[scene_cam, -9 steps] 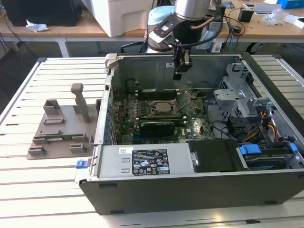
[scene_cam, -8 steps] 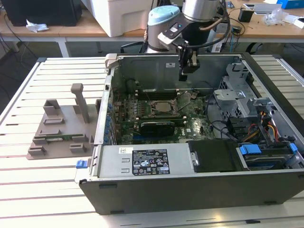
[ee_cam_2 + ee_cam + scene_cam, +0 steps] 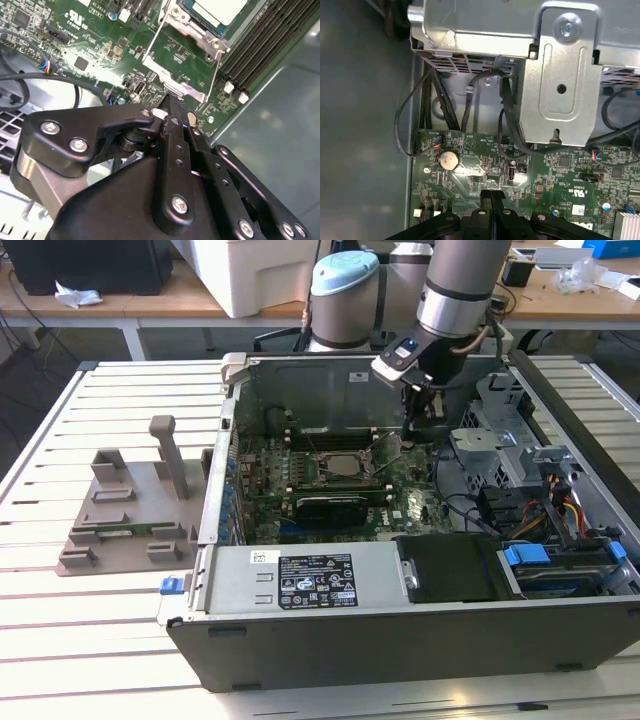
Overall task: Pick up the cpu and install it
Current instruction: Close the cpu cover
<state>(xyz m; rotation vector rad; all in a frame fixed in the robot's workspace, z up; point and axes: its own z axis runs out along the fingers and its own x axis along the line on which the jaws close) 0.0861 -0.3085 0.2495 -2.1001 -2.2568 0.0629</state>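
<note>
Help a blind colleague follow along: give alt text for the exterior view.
A robot arm reaches into an open computer case, its gripper low over the motherboard, to the exterior view's right of the cpu, which sits in its socket. A grey tray lies on the slatted table to the exterior view's left.

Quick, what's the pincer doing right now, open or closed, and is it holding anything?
Pincer: closed, holding nothing. The cpu lies apart from it, in the socket.

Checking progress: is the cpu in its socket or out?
In: the cpu sits flat inside the socket, silvery top showing. Latched or not: cannot tell.
</note>
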